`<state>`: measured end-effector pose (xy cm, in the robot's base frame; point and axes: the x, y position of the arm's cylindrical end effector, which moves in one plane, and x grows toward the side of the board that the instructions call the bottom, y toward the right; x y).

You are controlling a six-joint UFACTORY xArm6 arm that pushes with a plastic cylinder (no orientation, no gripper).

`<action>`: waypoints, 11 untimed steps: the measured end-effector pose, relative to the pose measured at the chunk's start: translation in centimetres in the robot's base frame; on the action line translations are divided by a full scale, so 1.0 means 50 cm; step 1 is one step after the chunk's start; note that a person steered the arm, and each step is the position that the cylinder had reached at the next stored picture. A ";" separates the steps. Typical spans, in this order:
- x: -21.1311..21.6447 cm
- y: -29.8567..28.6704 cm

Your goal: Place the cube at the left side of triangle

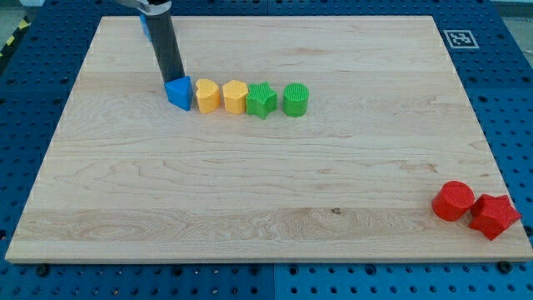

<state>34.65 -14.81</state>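
Note:
My tip (172,82) rests on the board at the upper left, touching the top-left edge of the blue triangle (179,92). The triangle is the left end of a row of blocks. A blue block, apparently the cube (145,28), shows only as a sliver behind the rod near the board's top edge, well above and left of the triangle. Most of it is hidden by the rod.
Right of the triangle, in a close row, stand a yellow heart (206,96), a yellow rounded block (235,97), a green star (261,101) and a green cylinder (296,99). A red cylinder (454,201) and a red star (495,217) sit at the board's bottom right corner.

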 end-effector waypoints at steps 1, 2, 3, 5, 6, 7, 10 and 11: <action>-0.056 -0.038; -0.096 -0.106; -0.098 -0.119; -0.134 -0.192; -0.220 -0.277; -0.306 -0.291; -0.186 0.034; -0.180 0.045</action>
<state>25.67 -12.57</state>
